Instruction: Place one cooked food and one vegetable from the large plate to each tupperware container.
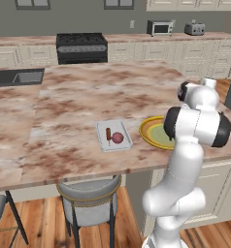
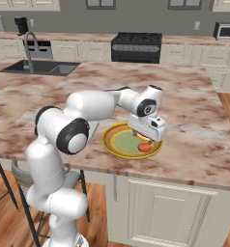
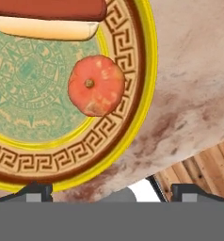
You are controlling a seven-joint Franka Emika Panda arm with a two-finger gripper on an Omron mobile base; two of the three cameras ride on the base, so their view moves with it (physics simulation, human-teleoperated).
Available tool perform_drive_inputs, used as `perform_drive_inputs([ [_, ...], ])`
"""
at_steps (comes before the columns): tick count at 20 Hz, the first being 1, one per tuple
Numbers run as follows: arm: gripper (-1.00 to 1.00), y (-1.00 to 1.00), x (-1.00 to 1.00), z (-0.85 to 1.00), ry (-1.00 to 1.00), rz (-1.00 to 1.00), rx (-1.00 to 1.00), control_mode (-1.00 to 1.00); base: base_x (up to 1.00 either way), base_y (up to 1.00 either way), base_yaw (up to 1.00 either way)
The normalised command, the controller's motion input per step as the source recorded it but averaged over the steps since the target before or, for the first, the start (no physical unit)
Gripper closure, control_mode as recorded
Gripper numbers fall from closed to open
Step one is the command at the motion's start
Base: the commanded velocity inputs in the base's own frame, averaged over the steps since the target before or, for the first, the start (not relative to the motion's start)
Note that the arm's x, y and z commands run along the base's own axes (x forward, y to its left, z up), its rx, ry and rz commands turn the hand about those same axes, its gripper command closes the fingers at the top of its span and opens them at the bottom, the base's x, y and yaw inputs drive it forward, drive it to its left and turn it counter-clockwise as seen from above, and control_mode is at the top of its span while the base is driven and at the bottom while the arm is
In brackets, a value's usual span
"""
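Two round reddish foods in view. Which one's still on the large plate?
The orange-red tomato, lying on the large plate under the open pincer beside the hot dog. The darker, purplish one sits in the tupperware tray.

The white arm rises from its base at the near side of the scene, bends at a dark-jointed shoulder, and stretches forward and to the right, its forearm roughly level. At the far end the wrist turns downward so the hand points almost straight down. The gripper (image 2: 145, 140) hangs low beneath the wrist, tilted slightly toward the near side. In the hand view, the gripper (image 3: 113, 192) shows its two dark fingertips (image 3: 37, 190) set wide apart at the left and right of the bottom edge, with nothing between them. The jaws stand fully spread and hold nothing.
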Motion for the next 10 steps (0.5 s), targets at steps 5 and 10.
perform_drive_inputs([
  [5, -1.00, -0.02, 0.26, -0.20, 0.00, 0.00, -0.07, -1.00, 0.00, 0.00, 0.00],
  [10, -1.00, 0.00, 0.15, -0.48, 0.00, 0.05, -0.16, -1.00, 0.00, 0.00, 0.00],
])
